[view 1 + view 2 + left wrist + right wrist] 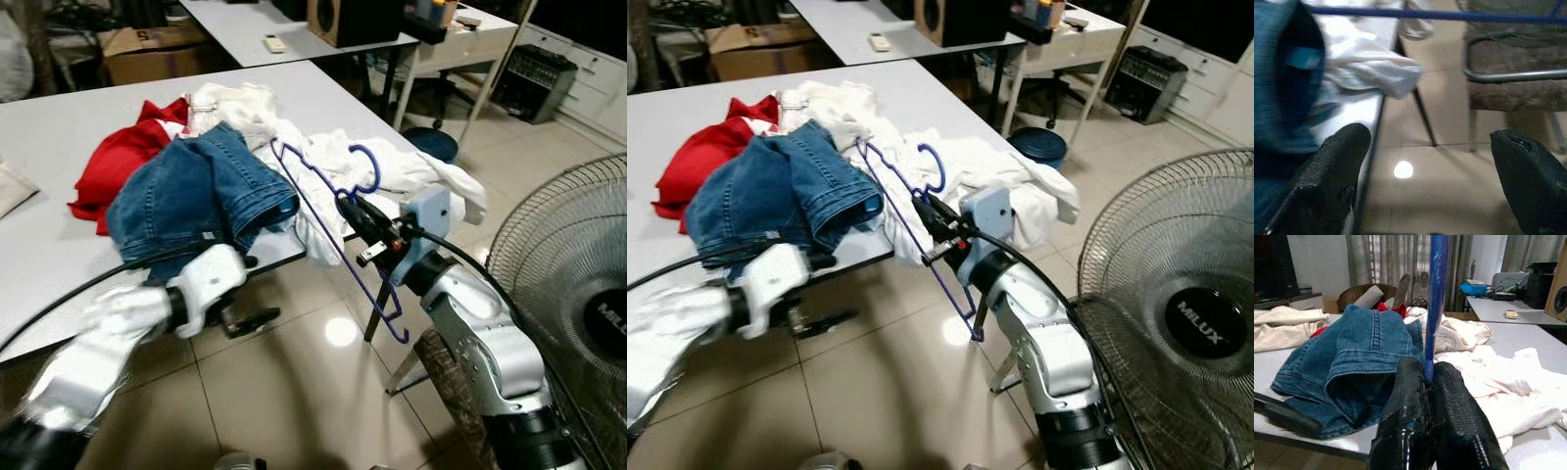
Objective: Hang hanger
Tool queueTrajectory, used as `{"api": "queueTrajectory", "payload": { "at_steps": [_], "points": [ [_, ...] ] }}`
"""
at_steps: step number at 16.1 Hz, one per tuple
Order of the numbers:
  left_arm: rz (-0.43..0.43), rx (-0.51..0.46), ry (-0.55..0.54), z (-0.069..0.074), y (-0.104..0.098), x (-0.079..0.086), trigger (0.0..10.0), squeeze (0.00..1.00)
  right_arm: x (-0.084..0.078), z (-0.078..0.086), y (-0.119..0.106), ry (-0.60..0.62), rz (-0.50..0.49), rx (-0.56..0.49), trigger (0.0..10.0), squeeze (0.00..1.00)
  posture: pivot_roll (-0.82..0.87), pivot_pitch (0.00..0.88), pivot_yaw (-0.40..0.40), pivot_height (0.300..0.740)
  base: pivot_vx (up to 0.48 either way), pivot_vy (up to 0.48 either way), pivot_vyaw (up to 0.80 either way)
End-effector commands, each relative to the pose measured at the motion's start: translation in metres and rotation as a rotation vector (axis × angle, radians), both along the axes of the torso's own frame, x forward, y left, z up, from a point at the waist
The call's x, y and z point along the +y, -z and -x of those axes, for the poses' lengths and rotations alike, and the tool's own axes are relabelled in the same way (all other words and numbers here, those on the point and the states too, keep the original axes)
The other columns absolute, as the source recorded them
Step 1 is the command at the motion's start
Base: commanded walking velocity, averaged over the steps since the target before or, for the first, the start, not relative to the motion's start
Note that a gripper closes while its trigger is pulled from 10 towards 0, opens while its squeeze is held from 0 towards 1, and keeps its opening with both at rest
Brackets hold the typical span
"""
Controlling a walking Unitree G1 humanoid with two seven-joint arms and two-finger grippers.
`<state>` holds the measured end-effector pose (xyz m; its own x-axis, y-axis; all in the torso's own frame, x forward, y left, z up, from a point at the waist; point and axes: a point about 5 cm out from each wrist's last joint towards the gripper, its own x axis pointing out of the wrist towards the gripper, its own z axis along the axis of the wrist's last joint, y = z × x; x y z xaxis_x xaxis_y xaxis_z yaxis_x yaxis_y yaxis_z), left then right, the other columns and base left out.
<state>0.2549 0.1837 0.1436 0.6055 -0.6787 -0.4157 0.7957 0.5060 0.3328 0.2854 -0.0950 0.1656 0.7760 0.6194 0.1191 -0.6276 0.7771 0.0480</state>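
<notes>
The right gripper [345, 208] pinches a blue hanger [338, 240] over the table [39, 235] edge, likely to carry it clear of the clothes [196, 191]. The left gripper [250, 318] hangs below, fingers spread.

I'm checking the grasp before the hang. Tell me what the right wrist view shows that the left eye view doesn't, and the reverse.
Right wrist view alone: the fingers pressed together on the blue hanger, seen close. Left eye view alone: the hanger's hook, the fan, the left gripper below the table edge, and the right gripper. Both: the blue jeans and the white clothes.
</notes>
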Motion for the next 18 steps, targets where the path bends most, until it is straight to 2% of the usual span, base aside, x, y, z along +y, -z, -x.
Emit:
{"api": "queueTrajectory", "payload": {
  "at_steps": [1,2,3,4,5,6,8,10,11,12,13,14,17,18],
  "points": [
    [0.003,-0.048,-0.052,-0.001,-0.011,0.006,10.0,1.0,-0.005,-0.003,-0.005,0.015,-0.006,-0.024,10.0,0.0,0.02,0.0,-0.046,0.74,0.0,0.0,0.0],
    [0.016,-0.089,-0.152,-0.004,-0.014,0.014,10.0,1.0,-0.007,-0.002,-0.005,0.016,-0.011,-0.026,10.0,0.0,0.03,0.0,-0.058,0.74,0.0,0.0,0.0],
    [0.021,-0.1,-0.288,-0.008,-0.01,0.021,10.0,0.82,-0.009,-0.003,-0.005,0.024,-0.024,-0.023,10.0,0.0,0.03,0.0,-0.058,0.74,0.0,0.0,0.0],
    [0.011,-0.11,-0.333,-0.01,-0.008,0.022,10.0,0.54,-0.009,-0.003,-0.005,0.027,-0.027,-0.022,10.0,0.0,0.03,0.0,-0.063,0.74,0.0,0.0,0.0],
    [0.046,-0.123,-0.479,-0.016,-0.004,0.024,10.0,0.0,-0.011,-0.003,-0.005,0.032,-0.03,-0.022,10.0,0.0,0.02,0.0,-0.067,0.74,0.0,0.0,0.0],
    [0.08,-0.123,-0.523,-0.019,-0.003,0.022,10.0,0.0,-0.011,-0.003,-0.005,0.033,-0.031,-0.023,10.0,0.0,0.02,0.0,-0.071,0.74,0.0,0.0,0.0],
    [0.244,-0.057,-0.561,-0.028,0.007,-0.002,10.0,0.0,-0.011,-0.003,-0.006,0.036,-0.034,-0.024,10.0,0.0,0.01,0.0,-0.07,0.74,0.0,0.0,0.0],
    [0.272,-0.05,-0.624,-0.042,0.015,-0.015,10.0,0.0,-0.011,-0.003,-0.007,0.038,-0.037,-0.026,10.0,0.0,0.0,0.0,-0.066,0.74,0.0,0.0,0.0],
    [0.305,-0.033,-0.654,-0.048,0.018,-0.021,7.8,0.0,-0.011,-0.003,-0.008,0.04,-0.036,-0.028,10.0,0.0,-0.01,0.0,-0.061,0.74,0.0,0.0,0.0],
    [0.296,-0.031,-0.676,-0.052,0.022,-0.024,4.3,0.0,-0.012,-0.001,-0.008,0.043,-0.035,-0.029,10.0,0.0,-0.03,0.0,-0.051,0.74,0.0,0.0,0.0],
    [0.297,-0.031,-0.688,-0.055,0.023,-0.025,3.7,0.0,-0.013,0.0,-0.008,0.047,-0.034,-0.03,10.0,0.0,-0.03,0.0,-0.044,0.74,0.0,0.0,0.0],
    [0.28,-0.047,-0.74,-0.06,0.025,-0.023,0.0,0.0,-0.015,0.002,-0.008,0.061,-0.03,-0.032,10.0,0.0,-0.05,0.0,-0.019,0.74,0.0,0.0,0.0],
    [0.203,-0.103,-0.826,-0.064,0.026,-0.008,0.0,0.0,-0.022,0.006,-0.007,0.108,-0.034,-0.038,10.0,0.0,-0.07,0.0,0.005,0.74,0.0,0.0,0.0],
    [0.21,-0.134,-0.853,-0.066,0.024,-0.004,0.0,0.0,-0.023,0.007,-0.007,0.118,-0.038,-0.037,10.0,0.0,-0.07,0.0,0.008,0.74,0.0,0.0,0.0]
  ]
}}
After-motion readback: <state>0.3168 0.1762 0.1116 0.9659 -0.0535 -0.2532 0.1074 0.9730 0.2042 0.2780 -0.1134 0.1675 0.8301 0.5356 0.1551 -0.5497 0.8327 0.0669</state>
